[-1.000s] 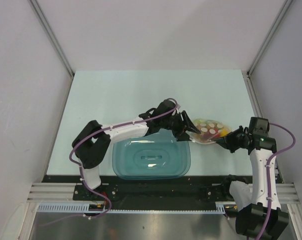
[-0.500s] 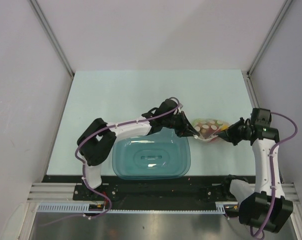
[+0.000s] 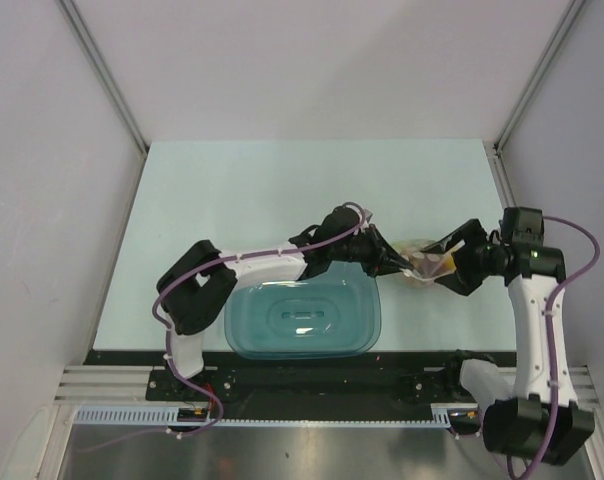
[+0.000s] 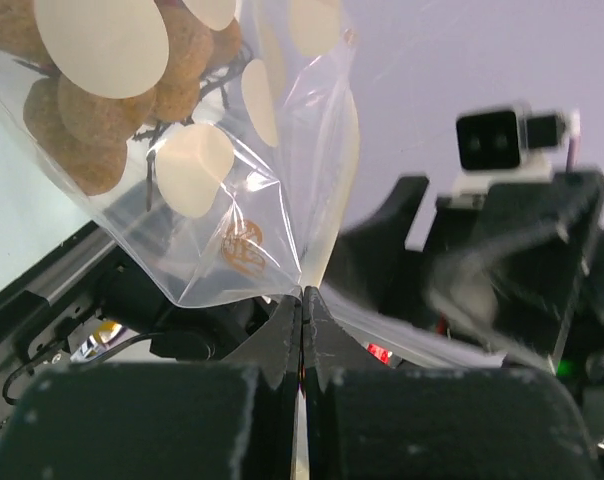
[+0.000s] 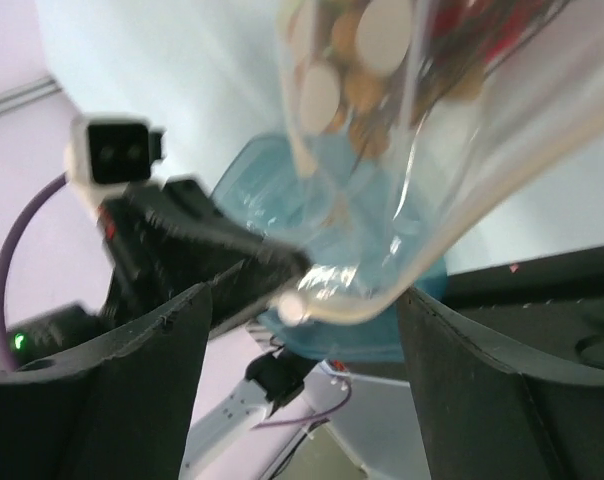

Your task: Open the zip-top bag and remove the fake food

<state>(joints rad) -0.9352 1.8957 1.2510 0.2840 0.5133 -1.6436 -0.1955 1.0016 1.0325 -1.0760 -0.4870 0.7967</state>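
My left claw (image 4: pixel 302 300) is pressed together, pinching a thin edge of the bag (image 4: pixel 232 200). The clear film rises out of the seam between my two fingers and spreads up and to the left, its white dots plain to see. Inside, at the upper left of that view, sit the orange-brown balls (image 4: pixel 62 150) on dark stems. Past the bag I see my right arm's camera (image 4: pixel 502 140), somewhat blurred.

My right claw (image 5: pixel 302 300) is spread wide, one finger low on the left and the other low on the right. A thick edge of the bag (image 5: pixel 402 200) hangs in the gap between them. I cannot tell whether it brushes the right finger. Higher in that view the bag holds the balls (image 5: pixel 367 90) and a red piece (image 5: pixel 487 45). Behind it lies the tub (image 5: pixel 252 180), with my left arm reaching in beside it.

From above, the bag (image 3: pixel 427 262) is between my two claws. The left claw (image 3: pixel 402 264) is at its left end and the right claw (image 3: pixel 447 258) at its right end. It sits just past the far right corner of the tub (image 3: pixel 302 315), over the table (image 3: pixel 282 190).
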